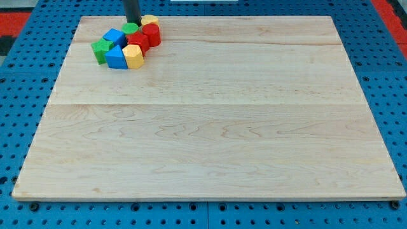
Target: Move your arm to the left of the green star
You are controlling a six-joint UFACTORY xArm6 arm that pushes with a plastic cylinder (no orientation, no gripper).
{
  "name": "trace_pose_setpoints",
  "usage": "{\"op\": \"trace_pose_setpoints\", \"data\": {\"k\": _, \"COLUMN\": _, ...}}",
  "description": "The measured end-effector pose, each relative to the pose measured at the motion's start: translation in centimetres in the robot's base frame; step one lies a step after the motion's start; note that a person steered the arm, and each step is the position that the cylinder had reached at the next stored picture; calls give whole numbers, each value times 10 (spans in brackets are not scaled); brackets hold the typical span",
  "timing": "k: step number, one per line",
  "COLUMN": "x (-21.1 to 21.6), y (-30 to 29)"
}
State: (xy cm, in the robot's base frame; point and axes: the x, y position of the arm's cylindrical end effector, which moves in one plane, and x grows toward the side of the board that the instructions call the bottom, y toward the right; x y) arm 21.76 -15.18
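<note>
Camera view: tip (135, 23) behind green star (102, 49), toward view's top right, against packed cluster; no grasping hand, just bare rod; leftward reposition needed.

blue blocks (116, 37) 2 | green blocks (100, 50) 2 | red blocks (151, 34) 2 | yellow blocks (133, 56) 2 | wooden board (210, 114) 1
</note>
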Motion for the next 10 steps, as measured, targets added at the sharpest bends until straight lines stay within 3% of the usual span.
{"op": "trace_pose_setpoints", "data": {"k": 2, "x": 21, "y": -1}}
{"op": "trace_pose_setpoints", "data": {"k": 3, "x": 2, "y": -12}}
{"op": "trace_pose_setpoints", "data": {"k": 4, "x": -7, "y": -94}}
{"op": "trace_pose_setpoints", "data": {"k": 5, "x": 19, "y": -151}}
{"op": "trace_pose_setpoints", "data": {"k": 7, "x": 103, "y": -152}}
{"op": "trace_pose_setpoints", "data": {"k": 10, "x": 129, "y": -137}}
